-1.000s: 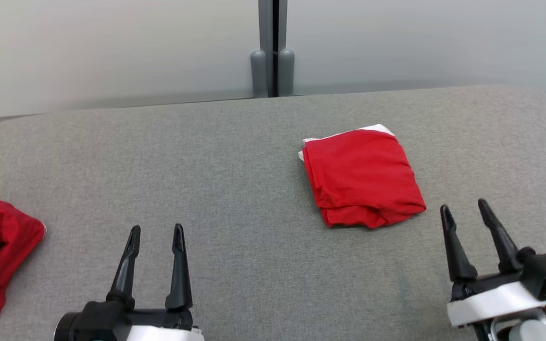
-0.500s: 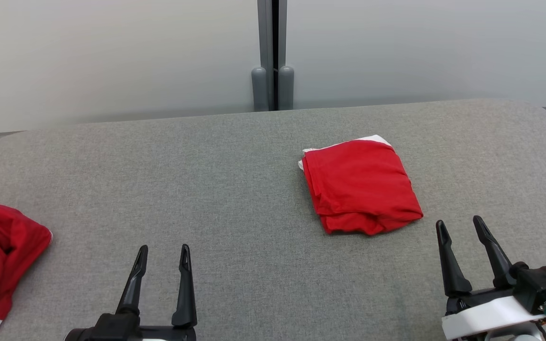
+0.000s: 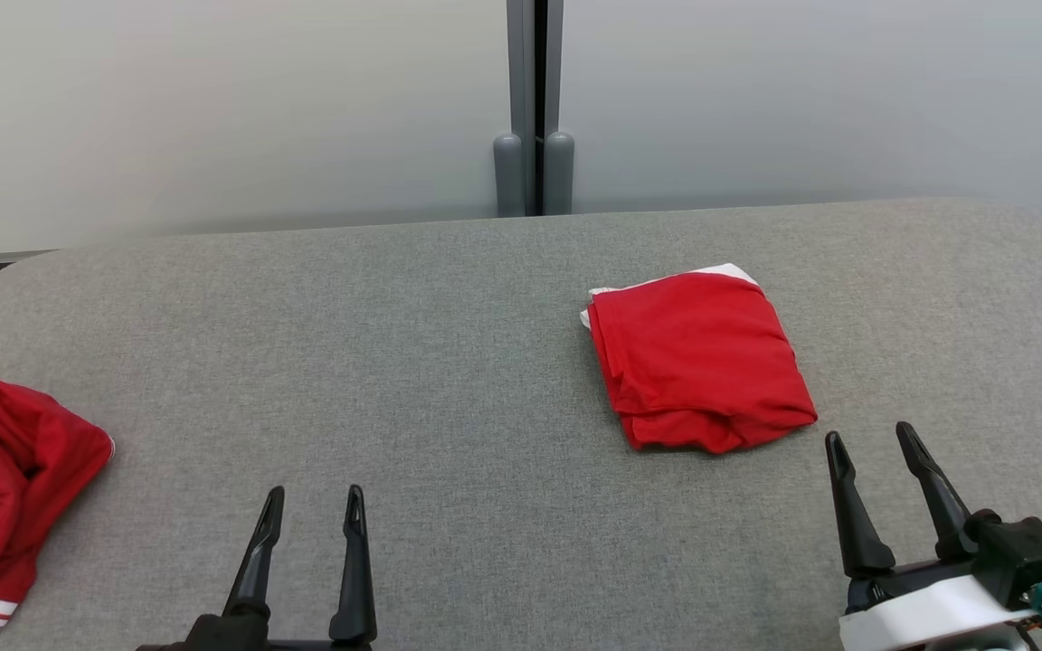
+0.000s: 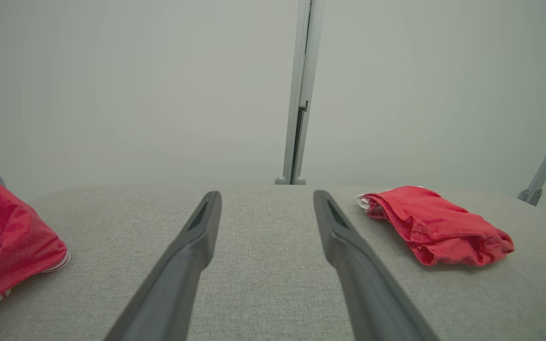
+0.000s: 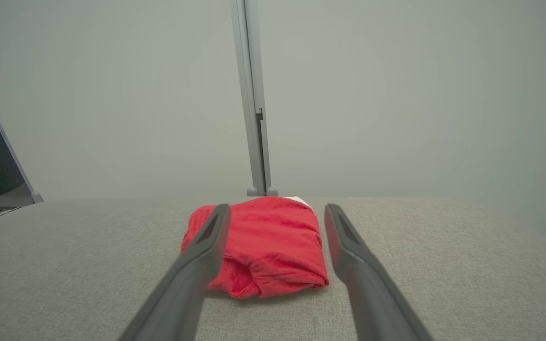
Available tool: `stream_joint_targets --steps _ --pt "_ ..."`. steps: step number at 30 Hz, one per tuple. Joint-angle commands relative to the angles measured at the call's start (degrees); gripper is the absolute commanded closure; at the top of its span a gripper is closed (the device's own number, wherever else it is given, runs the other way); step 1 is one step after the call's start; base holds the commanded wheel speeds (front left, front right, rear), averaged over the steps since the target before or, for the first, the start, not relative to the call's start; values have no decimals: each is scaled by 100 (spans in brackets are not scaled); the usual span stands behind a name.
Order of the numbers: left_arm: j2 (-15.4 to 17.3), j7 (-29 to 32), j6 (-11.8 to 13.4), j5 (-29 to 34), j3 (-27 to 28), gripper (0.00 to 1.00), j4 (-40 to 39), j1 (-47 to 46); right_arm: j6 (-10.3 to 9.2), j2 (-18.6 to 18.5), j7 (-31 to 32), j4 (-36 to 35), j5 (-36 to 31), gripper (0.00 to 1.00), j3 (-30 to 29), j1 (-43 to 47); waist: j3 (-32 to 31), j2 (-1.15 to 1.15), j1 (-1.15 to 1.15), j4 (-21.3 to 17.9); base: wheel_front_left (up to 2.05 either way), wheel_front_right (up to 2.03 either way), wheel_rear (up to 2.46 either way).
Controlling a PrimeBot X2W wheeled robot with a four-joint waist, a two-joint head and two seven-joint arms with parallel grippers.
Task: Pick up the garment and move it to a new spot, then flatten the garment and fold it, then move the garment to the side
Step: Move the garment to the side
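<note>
A folded red garment (image 3: 702,362) with a white edge lies on the right half of the grey table (image 3: 412,344); it also shows in the left wrist view (image 4: 436,226) and straight ahead in the right wrist view (image 5: 263,244). My right gripper (image 3: 874,438) stands open just short of the garment's near right corner, touching nothing. At the bottom centre-left my left gripper (image 3: 315,495) is open and empty, far from the garment. In the wrist views the left gripper (image 4: 264,196) and right gripper (image 5: 275,208) hold nothing between their fingers.
A second, crumpled red garment (image 3: 5,470) with white trim lies at the table's left edge, seen too in the left wrist view (image 4: 7,237). Pale wall panels with a grey post (image 3: 535,108) stand behind the table. Bare grey cloth spans the table's middle.
The head view has shifted, so the table and garment sit lower and slightly right. Both grippers have sunk toward the bottom edge. The folded garment lies as before.
</note>
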Motion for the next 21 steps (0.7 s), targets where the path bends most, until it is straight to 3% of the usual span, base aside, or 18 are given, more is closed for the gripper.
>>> stream_joint_targets --steps 1,21 --pt "21 -23 16 26 27 0 23 65 -12 -11 -27 -6 -39 0 17 50 -4 0 0 4 0 0 0" --pt "20 -23 -33 89 38 0 200 64 -13 -9 -27 57 0 0 69 97 -63 0 0 81 0 0 0"
